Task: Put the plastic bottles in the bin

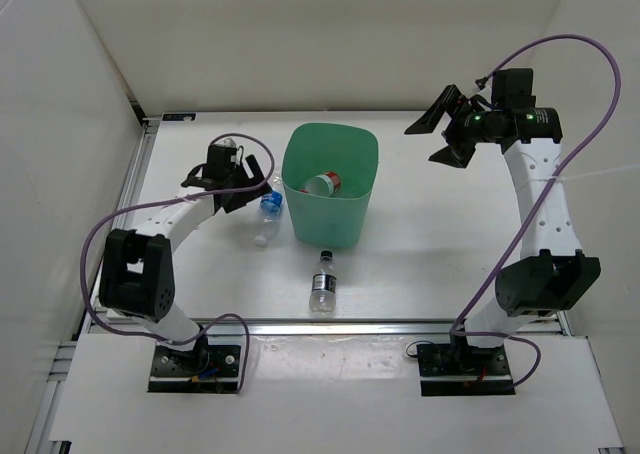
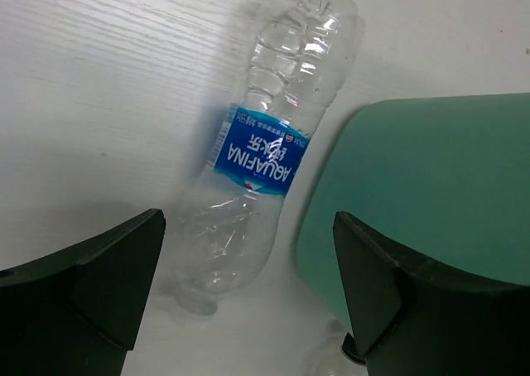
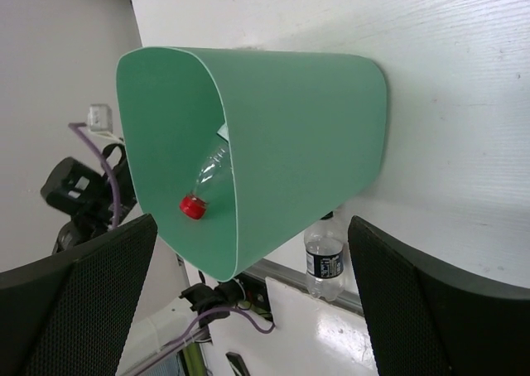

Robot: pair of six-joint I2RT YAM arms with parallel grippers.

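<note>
While the left arm reaches low over the table (image 1: 430,244), its hand (image 1: 248,186) points down at the blue-labelled bottle (image 2: 257,156), which lies just beside the left wall of the green bin (image 1: 345,219). The fingers (image 2: 108,268) are spread wide, with one end of the bottle between them, and they do not touch it. The right arm is raised well to the right of the bin, its hand (image 1: 440,139) also spread and empty. A red-capped bottle (image 3: 207,177) lies inside the bin. A dark-labelled bottle (image 1: 322,282) lies on the table in front of it.
</note>
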